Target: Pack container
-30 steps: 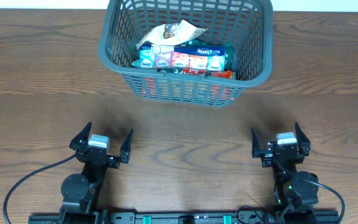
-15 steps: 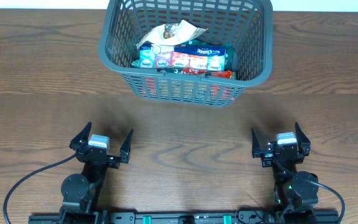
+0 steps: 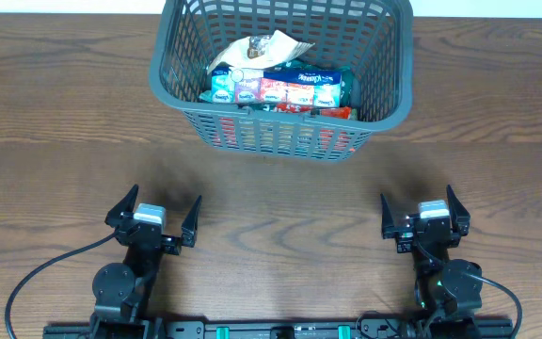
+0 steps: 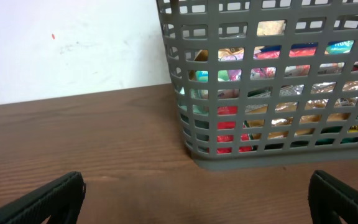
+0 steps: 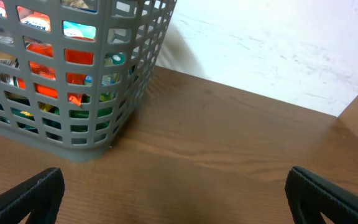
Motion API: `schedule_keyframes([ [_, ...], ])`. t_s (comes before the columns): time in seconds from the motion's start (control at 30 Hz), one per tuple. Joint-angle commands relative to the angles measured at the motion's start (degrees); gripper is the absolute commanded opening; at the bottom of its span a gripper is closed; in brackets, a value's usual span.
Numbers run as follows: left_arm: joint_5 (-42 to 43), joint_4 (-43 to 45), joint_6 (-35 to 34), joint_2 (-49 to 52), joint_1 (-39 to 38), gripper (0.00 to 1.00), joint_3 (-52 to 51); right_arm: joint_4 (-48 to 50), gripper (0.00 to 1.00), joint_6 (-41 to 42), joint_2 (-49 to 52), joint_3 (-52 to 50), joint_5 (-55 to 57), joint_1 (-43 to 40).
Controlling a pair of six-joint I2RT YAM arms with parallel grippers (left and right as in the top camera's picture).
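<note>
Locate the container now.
In the overhead view the container stands centred at the far edge of the table, snack packets inside, well ahead of the left gripper and right gripper.

The dark brown, wood-grained tabletop (image 3: pixel 271 202) carries the grey lattice container (image 3: pixel 280 138), standing upright on its flat bottom toward the far edge, midway across, close to the pale wall (image 4: pixel 73 50) behind

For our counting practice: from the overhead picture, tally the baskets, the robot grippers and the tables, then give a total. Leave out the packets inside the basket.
Baskets: 1 (the container)
Grippers: 2 (left gripper, right gripper, both open and empty)
Tables: 1 (the table)
Total: 4
</note>
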Motion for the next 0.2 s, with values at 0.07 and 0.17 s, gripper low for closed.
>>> schedule_keyframes([
  [0.07, 1.9, -2.1, -0.9, -0.4, -0.3, 0.99, -0.8, 0.0, 0.99, 0.9, -0.5, -0.3, -0.1, -0.2],
  [0.17, 1.9, -2.1, -0.9, -0.4, -0.3, 0.99, -0.8, 0.0, 0.99, 0.9, -0.5, -0.3, -0.1, -0.2],
])
